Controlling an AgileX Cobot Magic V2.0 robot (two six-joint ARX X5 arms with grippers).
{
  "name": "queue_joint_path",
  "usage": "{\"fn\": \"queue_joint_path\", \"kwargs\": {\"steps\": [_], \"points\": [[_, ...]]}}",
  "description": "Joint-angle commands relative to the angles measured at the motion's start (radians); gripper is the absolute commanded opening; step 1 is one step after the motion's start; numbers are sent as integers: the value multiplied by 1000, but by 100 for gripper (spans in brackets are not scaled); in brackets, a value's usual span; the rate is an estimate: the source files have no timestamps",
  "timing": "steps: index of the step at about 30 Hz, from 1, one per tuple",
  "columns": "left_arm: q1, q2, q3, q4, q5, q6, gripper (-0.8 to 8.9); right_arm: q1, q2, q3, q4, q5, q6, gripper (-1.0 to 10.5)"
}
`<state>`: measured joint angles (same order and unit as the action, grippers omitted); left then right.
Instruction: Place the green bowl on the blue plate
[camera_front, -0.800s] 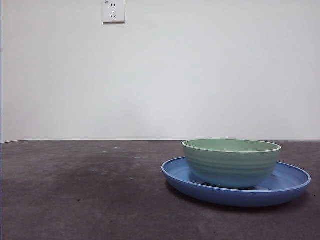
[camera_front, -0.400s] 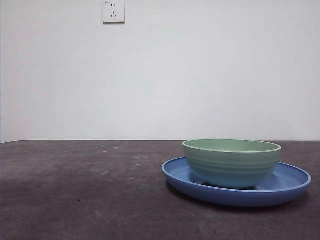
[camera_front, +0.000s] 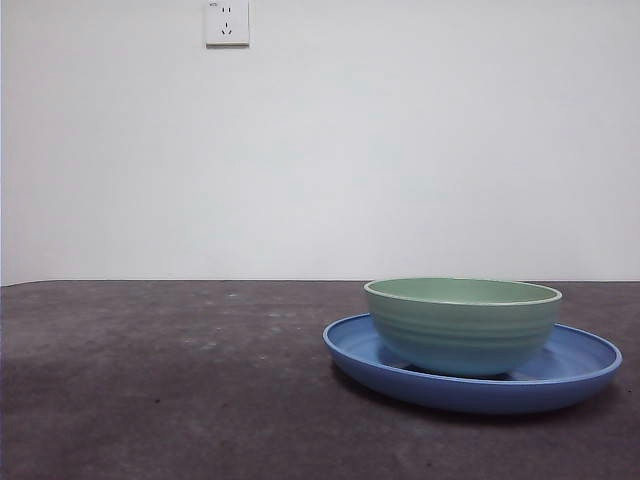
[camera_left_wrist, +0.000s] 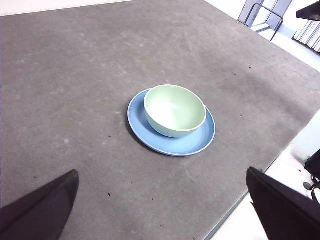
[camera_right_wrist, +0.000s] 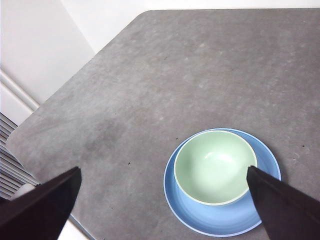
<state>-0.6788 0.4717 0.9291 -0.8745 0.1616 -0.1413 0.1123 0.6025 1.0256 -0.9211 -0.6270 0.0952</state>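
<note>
The pale green bowl (camera_front: 463, 324) stands upright on the blue plate (camera_front: 570, 375) at the right of the front view, a little left of the plate's middle. Both also show in the left wrist view, bowl (camera_left_wrist: 175, 110) on plate (camera_left_wrist: 200, 142), and in the right wrist view, bowl (camera_right_wrist: 215, 166) on plate (camera_right_wrist: 250, 215). My left gripper (camera_left_wrist: 165, 210) is open and empty, high above the table and away from the dishes. My right gripper (camera_right_wrist: 165, 210) is open and empty, high above the table, off to the side of the plate. Neither gripper shows in the front view.
The dark grey table (camera_front: 160, 380) stretches to the left of the plate. A white wall with a socket (camera_front: 227, 22) stands behind. The table's edge (camera_left_wrist: 250, 185) runs well to the right of the plate in the left wrist view.
A faint shadow on the table at the left is still there. The bowl and plate have not moved.
</note>
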Motion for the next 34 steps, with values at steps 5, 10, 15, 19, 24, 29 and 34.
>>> {"fn": "queue_joint_path", "kwargs": {"steps": [5,10,15,19,24,29,34], "points": [[-5,5,10,15,0,5,598,2,53,19,-31,55,55,642],[-5,5,10,15,0,5,598,0,163,19,-69,105,45,642],[-5,5,10,15,0,5,598,-15,313,19,-65,104,-1,642],[-5,5,10,15,0,5,598,-43,432,19,-51,105,-47,638],[-5,5,10,15,0,5,598,-99,589,19,-18,100,-83,534],[-5,5,10,15,0,-3,598,-120,726,19,63,100,-87,485],[-5,5,10,14,0,-3,598,-120,857,19,97,101,-126,484]]}}
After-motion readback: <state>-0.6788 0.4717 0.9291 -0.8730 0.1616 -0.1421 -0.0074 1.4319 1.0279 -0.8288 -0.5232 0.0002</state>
